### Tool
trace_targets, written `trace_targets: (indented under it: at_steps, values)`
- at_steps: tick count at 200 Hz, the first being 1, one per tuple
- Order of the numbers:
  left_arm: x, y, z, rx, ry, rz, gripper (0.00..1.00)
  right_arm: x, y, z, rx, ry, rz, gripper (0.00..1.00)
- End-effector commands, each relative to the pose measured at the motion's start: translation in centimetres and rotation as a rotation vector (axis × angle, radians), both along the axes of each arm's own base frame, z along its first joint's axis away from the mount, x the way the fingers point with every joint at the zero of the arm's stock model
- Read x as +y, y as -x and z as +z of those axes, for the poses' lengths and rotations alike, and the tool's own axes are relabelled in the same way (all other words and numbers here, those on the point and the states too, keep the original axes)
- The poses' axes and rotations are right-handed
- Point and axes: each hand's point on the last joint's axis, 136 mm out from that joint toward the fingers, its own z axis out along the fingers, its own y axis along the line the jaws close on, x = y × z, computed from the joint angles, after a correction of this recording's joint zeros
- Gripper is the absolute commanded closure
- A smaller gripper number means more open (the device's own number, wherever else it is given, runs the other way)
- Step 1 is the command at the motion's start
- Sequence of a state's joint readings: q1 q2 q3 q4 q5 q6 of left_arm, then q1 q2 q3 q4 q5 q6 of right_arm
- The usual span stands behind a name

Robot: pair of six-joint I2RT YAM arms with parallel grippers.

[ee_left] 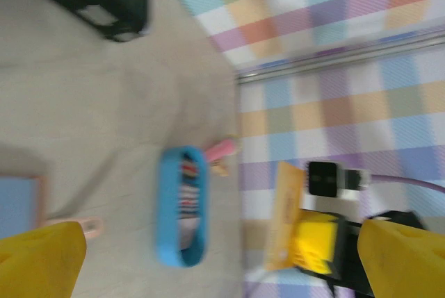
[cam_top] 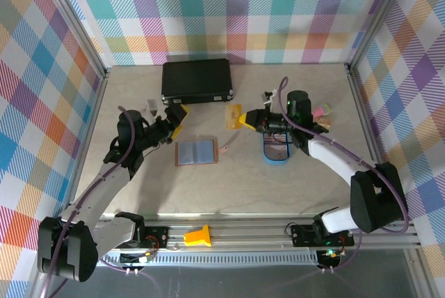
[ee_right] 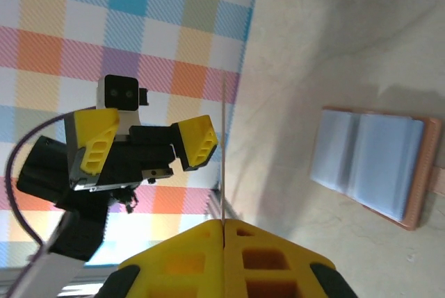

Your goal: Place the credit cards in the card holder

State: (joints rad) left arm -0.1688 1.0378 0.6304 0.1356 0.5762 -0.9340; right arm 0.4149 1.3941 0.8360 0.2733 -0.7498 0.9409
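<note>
Main risk: the orange-yellow card is pinched at one end only by the shut right claw, up off the table btw the black case and the card holder. A quick swing could twist it or let it slip out. If it meets a pocket at a bad angle it'll prob. buckle or shove the holder, which lies open, flat and unpinned. Left claw is spread wide w/ nothing in it, just up-left of the holder, and could knock it. Holder's blue-grey pockets look empty. Blue tray, right of the holder, has more cards; count unclear.
</note>
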Motion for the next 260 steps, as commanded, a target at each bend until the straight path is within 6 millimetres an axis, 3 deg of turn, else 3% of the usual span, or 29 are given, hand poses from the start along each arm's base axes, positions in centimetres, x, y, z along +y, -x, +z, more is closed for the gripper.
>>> trace_targets:
  at_steps: [1, 31, 58, 90, 113, 144, 202, 229, 260]
  values:
    - [1.0, 2.9, -5.2, 0.117, -0.121, -0.103, 0.00, 0.7, -0.4, -2.6, -0.086, 0.093, -0.086, 1.00]
    - [1.4, 3.8, -6.7, 0.093, -0.196, -0.166, 0.00, 3.4, 0.3, -4.2, -0.133, 0.159, -0.064, 1.00]
    - [3.6, 3.3, -7.7, 0.140, -0.253, -0.013, 0.00, 5.7, 0.8, -5.6, -0.122, 0.199, -0.004, 1.00]
    - [5.6, 3.6, -8.7, 0.221, -0.313, 0.094, 0.00, 7.0, 0.7, -6.8, -0.105, 0.219, 0.014, 1.00]
    - [5.2, 4.0, -10.1, 0.317, -0.257, 0.068, 0.00, 7.9, 0.6, -7.7, -0.087, 0.234, 0.031, 1.00]
    - [4.4, 2.7, -10.8, 0.296, -0.096, 0.061, 0.00, 8.8, 0.8, -8.9, -0.055, 0.246, 0.053, 1.00]
    - [5.6, 3.7, -12.2, 0.335, -0.188, 0.027, 0.00, 11.1, 1.5, -11.1, -0.028, 0.300, 0.104, 1.00]
    - [6.2, 3.8, -12.9, 0.373, -0.172, 0.026, 0.09, 12.0, 1.7, -11.8, -0.032, 0.330, 0.098, 1.00]
    - [6.7, 3.7, -13.3, 0.378, -0.202, 0.032, 0.10, 12.9, 1.8, -12.6, -0.027, 0.374, 0.078, 1.00]
